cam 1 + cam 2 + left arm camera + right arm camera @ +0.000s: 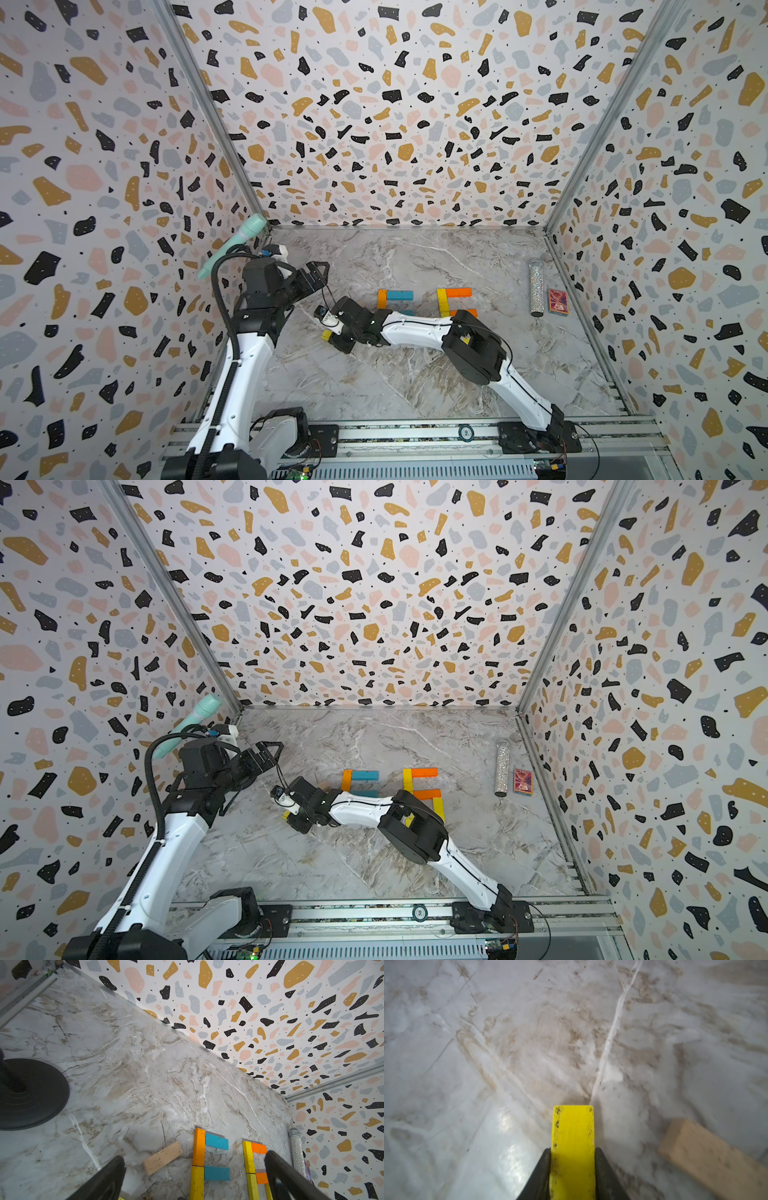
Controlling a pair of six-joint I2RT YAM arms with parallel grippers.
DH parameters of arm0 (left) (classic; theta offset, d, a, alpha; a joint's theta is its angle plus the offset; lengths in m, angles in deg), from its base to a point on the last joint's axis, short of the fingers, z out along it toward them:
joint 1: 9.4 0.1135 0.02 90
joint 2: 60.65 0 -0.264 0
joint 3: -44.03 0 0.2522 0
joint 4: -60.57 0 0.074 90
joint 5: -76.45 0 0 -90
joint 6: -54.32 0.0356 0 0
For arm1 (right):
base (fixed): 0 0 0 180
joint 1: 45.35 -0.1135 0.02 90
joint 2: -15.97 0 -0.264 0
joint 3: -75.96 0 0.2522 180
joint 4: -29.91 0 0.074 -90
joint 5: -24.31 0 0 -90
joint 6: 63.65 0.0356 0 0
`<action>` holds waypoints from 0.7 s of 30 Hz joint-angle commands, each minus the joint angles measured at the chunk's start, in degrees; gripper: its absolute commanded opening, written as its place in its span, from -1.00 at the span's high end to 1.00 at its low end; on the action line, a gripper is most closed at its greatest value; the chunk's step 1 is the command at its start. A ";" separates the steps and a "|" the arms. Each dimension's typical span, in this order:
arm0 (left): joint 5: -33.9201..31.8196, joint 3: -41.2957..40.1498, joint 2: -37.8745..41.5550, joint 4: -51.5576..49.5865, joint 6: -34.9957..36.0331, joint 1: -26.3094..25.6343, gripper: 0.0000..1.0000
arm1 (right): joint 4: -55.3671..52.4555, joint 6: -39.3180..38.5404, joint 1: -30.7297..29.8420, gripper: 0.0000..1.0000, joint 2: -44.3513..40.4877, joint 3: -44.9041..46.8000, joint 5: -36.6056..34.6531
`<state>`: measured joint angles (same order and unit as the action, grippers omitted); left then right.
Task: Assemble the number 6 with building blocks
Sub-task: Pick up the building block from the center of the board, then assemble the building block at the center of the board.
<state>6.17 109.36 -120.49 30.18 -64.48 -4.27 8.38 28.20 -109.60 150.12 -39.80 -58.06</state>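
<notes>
Pincers: right pincer (573, 1152) clamped on yellow block (572, 1126), left of centre in both top views; left pincer (318, 270) agape (raised, holding nothing). Partly built number 6 (424, 772) lies mid-frame, partly behind right arm (361, 808).

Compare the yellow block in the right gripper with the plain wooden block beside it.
The yellow block is painted; the plain wooden block is bare pale wood. The yellow block sits between the right gripper's jaws; the plain wooden block lies free on the table. Both are flat rectangular planks.
</notes>
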 commanded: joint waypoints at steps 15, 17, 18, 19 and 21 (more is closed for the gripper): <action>-9.28 -13.34 -9.22 27.15 0.11 -16.55 -0.99 | 2.95 36.27 6.66 0.56 -47.94 50.45 -22.76; -11.28 -16.47 -10.71 32.10 -0.02 -18.57 -0.99 | 3.29 38.68 7.09 0.55 -49.77 53.63 -24.03; -13.06 -18.36 -11.43 34.69 1.26 -19.85 -0.99 | 3.84 39.42 7.18 0.55 -49.95 54.77 -24.19; -14.78 -19.87 -12.01 36.51 2.34 -21.04 -0.99 | 4.78 39.75 7.34 0.56 -49.73 55.51 -23.76; -17.30 -23.17 -13.22 40.03 2.88 -22.09 -0.99 | 6.59 40.32 7.36 0.55 -48.51 56.37 -23.11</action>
<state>-5.96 88.75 -133.16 59.08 -63.28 -24.90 12.75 63.76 -102.10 102.21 16.44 -79.56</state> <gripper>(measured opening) 0.995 0.324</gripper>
